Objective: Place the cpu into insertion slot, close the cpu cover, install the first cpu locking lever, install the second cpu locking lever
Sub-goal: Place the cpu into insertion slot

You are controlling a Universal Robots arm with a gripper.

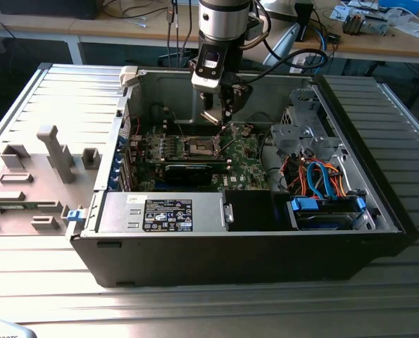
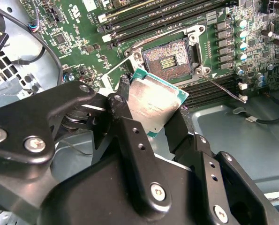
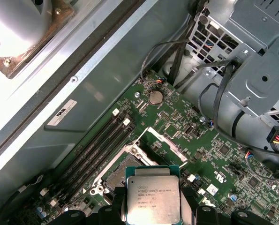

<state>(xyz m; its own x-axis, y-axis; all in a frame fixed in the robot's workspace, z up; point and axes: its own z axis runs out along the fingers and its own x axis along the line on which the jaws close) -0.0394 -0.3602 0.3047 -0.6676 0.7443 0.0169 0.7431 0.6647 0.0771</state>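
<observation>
My gripper (image 1: 219,117) hangs inside the open computer case, shut on the cpu (image 2: 158,93), a silver-topped square chip with a green edge. The black fingers (image 2: 124,110) clamp two opposite edges of the chip, which also shows in the first wrist view as cpu (image 3: 152,194). It is held in the air, tilted, a short way above and beside the insertion slot (image 2: 169,58), whose brownish contact field lies bare. The cpu cover (image 3: 163,142) stands swung open at the slot's edge. A thin wire locking lever (image 2: 220,87) sticks out loose beside the slot.
Long memory slots (image 3: 90,150) run beside the socket on the green motherboard (image 1: 248,165). A metal drive cage (image 1: 301,130) with orange and blue cables sits at the exterior view's right. The power supply (image 1: 163,211) lies along the front. A flat board with grey holders lies left.
</observation>
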